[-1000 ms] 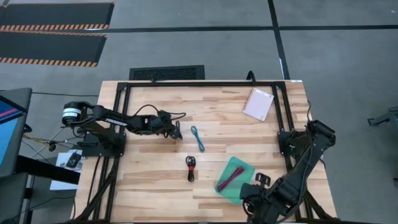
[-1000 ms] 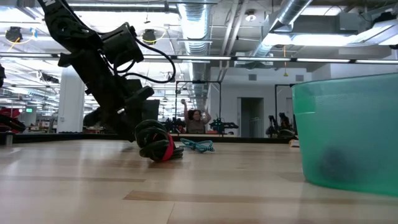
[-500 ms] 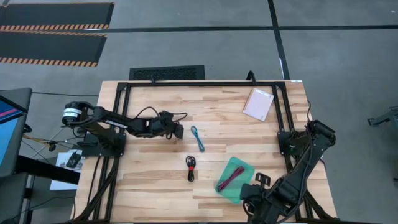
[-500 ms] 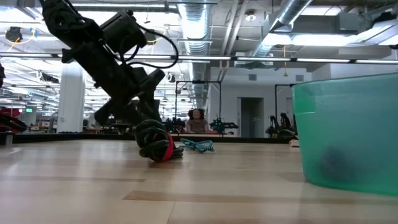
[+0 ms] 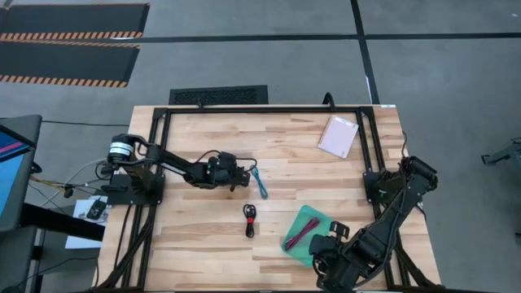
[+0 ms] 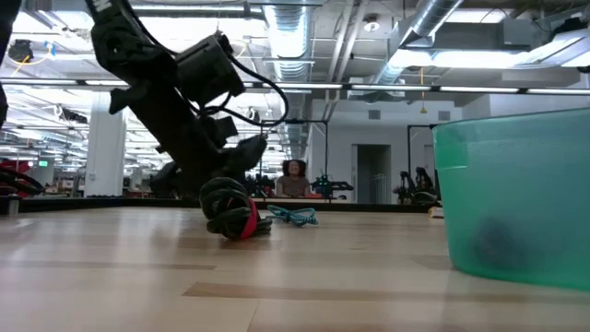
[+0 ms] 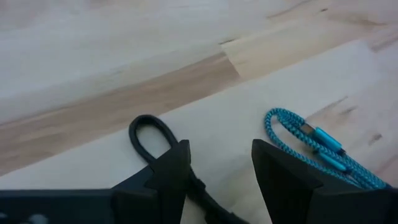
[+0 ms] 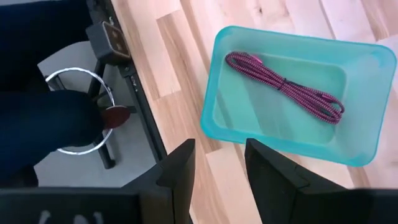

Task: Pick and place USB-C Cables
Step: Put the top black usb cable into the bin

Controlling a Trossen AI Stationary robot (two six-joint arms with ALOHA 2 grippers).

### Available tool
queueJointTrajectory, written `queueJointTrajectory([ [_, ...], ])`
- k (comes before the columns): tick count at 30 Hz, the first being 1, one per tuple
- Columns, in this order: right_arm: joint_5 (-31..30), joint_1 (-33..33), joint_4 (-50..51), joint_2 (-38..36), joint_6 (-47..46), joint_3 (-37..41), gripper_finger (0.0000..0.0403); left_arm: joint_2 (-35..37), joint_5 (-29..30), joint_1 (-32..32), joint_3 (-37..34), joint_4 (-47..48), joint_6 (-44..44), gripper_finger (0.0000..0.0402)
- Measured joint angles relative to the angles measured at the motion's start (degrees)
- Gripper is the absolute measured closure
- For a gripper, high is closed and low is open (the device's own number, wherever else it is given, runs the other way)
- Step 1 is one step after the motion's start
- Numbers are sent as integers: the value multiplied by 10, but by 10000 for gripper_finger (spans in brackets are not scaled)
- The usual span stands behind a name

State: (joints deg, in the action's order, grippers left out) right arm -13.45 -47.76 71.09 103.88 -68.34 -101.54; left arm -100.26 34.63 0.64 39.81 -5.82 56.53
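My left claw (image 5: 243, 173) reaches low over the tabletop (image 5: 203, 236), its two dark fingers (image 7: 169, 171) apart with a looped black cable lying between and beneath them. The teal-blue cable (image 5: 259, 181) lies flat on the wood just beside and ahead of that claw, off to one side of the open gap; in the left wrist view its braided loops (image 7: 314, 146) sit close to one fingertip without touching it. The black cable with the red band (image 5: 249, 220) lies farther out from the left claw, toward the near edge of the tabletop, coiled on its own; in the low view it shows as a dark bundle with red wrap (image 6: 235, 215).

My right claw (image 5: 326, 256) hangs near the tabletop's front right corner, fingers spread and empty. Just ahead of it lies the translucent green tray (image 8: 360, 149), and the maroon-pink cable (image 8: 283, 87) rests stretched out inside it. A pale pink packet (image 5: 338, 136) lies at the far side, well apart from both claws.
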Motion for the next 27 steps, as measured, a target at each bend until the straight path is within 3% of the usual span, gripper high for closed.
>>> queueJointTrajectory([
  [7,-1,5,-7,0,27,0,237,-34,13,13,12,-3,10,232],
  [12,-18,7,-8,0,39,0,239,21,-21,16,8,17,-34,232],
  [19,-32,2,-11,0,44,0,240,144,-55,24,9,93,-218,232],
  [27,-34,-2,-15,0,44,0,242,199,-225,13,9,155,-560,233],
])
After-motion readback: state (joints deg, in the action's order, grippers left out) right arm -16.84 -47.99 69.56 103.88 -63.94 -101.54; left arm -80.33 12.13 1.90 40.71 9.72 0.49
